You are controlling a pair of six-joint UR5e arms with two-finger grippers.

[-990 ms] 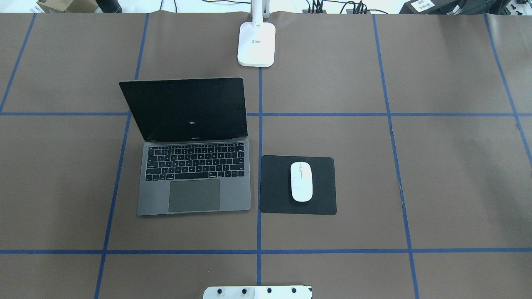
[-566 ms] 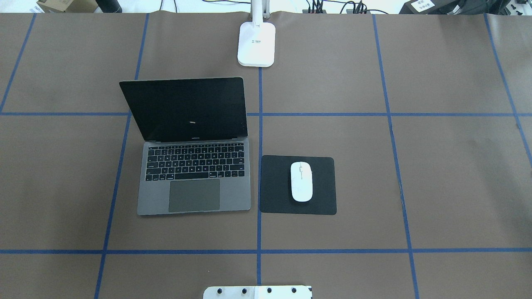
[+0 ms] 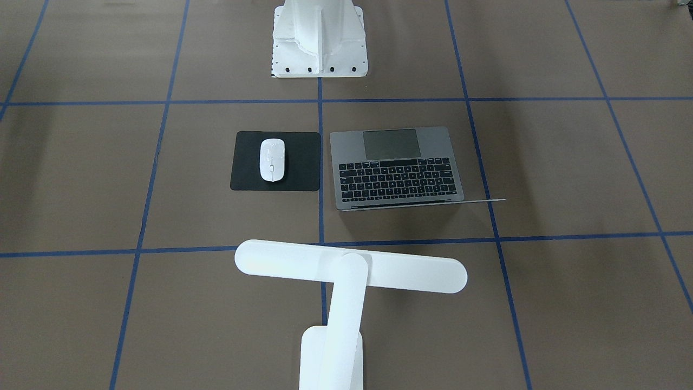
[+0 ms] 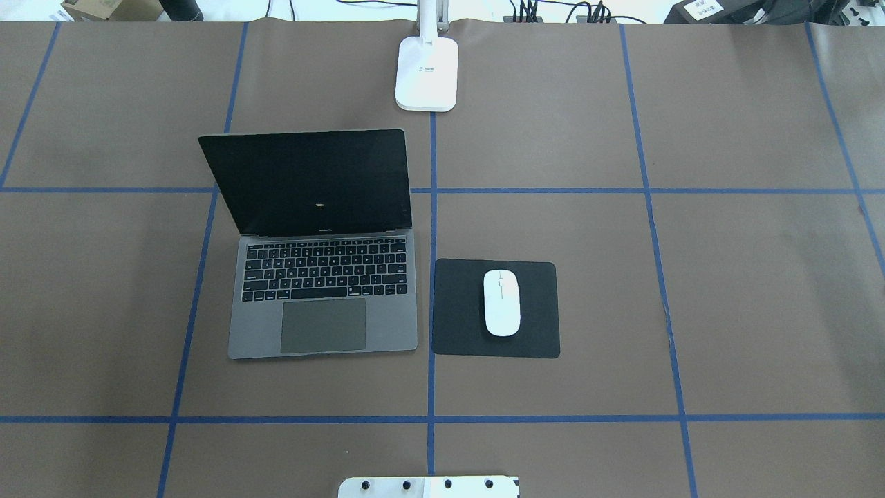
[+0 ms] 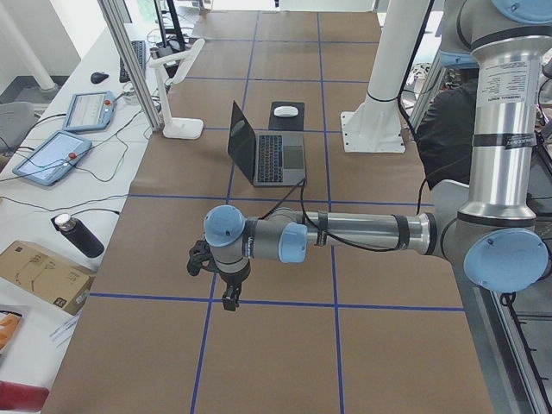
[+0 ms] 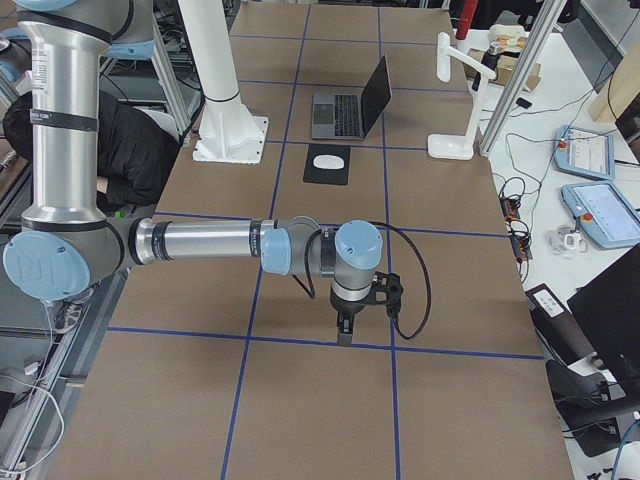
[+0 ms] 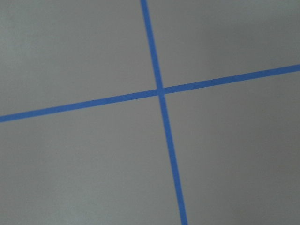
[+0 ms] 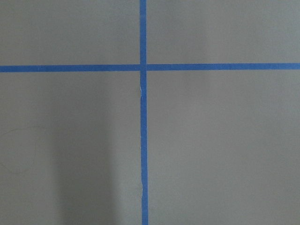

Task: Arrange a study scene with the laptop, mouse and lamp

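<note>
The laptop [image 4: 323, 304] is set open on the tabletop [image 4: 747, 290], left of the centre tape line in the overhead view. Its dark screen is raised and tilted back, and its keyboard and trackpad are turned toward the robot's side. Just beside it, on its right, a flat black mat [image 4: 460, 315] is laid. The mouse [image 4: 501, 302] is placed lengthwise on this mat, near its middle. The lamp [image 4: 426, 72] is stood at the far edge of the tabletop, beyond the laptop's far right corner, with its base on the centre line. In the front-facing view its long bar head is seen crossing the arm in a T, raised above the tabletop. A white ribbed pedestal [image 3: 319, 49] is bolted down at the robot's edge.

The left end effector [image 5: 228, 297] is seen only in the exterior left view, pointed down over a crossing of blue tape lines [image 7: 160, 91], well apart from the laptop. Whether it is open or closed cannot be told. The right end effector [image 6: 343, 335] is seen only in the exterior right view, likewise pointed down near a tape crossing and well apart from the mouse. Its state cannot be told either. In both wrist views only brown tabletop cover and crossed tape are shown.
</note>
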